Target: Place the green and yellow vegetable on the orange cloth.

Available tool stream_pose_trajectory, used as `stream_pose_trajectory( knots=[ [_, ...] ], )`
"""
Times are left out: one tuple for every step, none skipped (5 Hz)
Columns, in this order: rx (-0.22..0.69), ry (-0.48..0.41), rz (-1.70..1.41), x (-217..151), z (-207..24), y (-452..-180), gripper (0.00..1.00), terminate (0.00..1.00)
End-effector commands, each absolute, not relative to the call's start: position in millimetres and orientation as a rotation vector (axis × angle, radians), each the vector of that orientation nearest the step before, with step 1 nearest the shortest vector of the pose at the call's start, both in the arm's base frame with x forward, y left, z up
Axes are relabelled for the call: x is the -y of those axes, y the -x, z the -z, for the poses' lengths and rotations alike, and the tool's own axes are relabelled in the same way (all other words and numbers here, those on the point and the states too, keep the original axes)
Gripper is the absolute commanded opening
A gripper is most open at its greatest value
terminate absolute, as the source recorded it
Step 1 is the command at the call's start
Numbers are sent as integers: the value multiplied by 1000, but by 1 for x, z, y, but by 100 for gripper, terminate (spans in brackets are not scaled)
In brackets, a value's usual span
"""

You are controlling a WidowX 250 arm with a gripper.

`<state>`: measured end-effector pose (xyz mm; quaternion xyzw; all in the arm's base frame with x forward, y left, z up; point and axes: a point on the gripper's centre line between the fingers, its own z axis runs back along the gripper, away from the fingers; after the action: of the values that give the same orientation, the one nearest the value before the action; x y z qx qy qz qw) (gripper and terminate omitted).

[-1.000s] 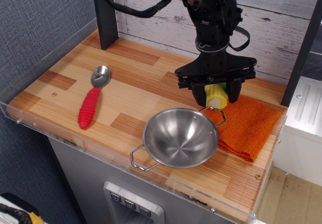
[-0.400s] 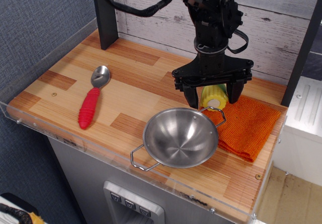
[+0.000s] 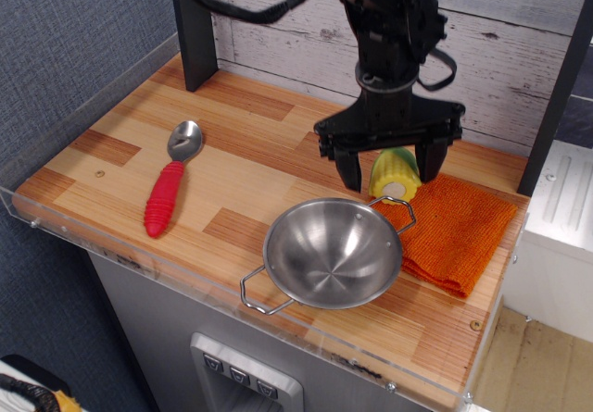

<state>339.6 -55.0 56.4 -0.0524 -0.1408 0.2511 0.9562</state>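
Orange cloth (image 3: 456, 230): woven square, textured weave, lying at the right end of the wooden counter (image 3: 250, 176); its near-left corner is hidden behind a steel bowl (image 3: 334, 253).
Green and yellow vegetable (image 3: 394, 174): short corn cob stub, yellow kernels, green husk along its top and upper right, pale cut end facing the camera. It rests at the cloth's back-left edge; whether it sits wholly on the fabric cannot be told from this angle.
Gripper (image 3: 389, 162): black, two fingers spread wide, one on each side of the cob, clear gaps showing. It has let go and grips nothing.
Handling, judged: plastic, so likely light, stiff and rather smooth. The round body could roll off the edge toward the bare wood if nudged; the soft weave should damp that.
Hold, judged: across the kernelled barrel at mid-length, fingers square to its axis, not on the tapering husk end.
Task standing, judged: placement looks done or nearly so.
Other items: red-handled spoon (image 3: 170, 187), far left, well apart from the rest.
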Motion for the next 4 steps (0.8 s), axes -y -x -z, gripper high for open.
stream_pose_trajectory(
  knots=[
    [556,236,-508,34,-162,-327,100,0],
    [624,214,-558,18,-198,-314,100,0],
    [634,142,-646,-9,-202,-306,100,0],
    [616,92,-707,-36,-193,-305,100,0]
  ],
)
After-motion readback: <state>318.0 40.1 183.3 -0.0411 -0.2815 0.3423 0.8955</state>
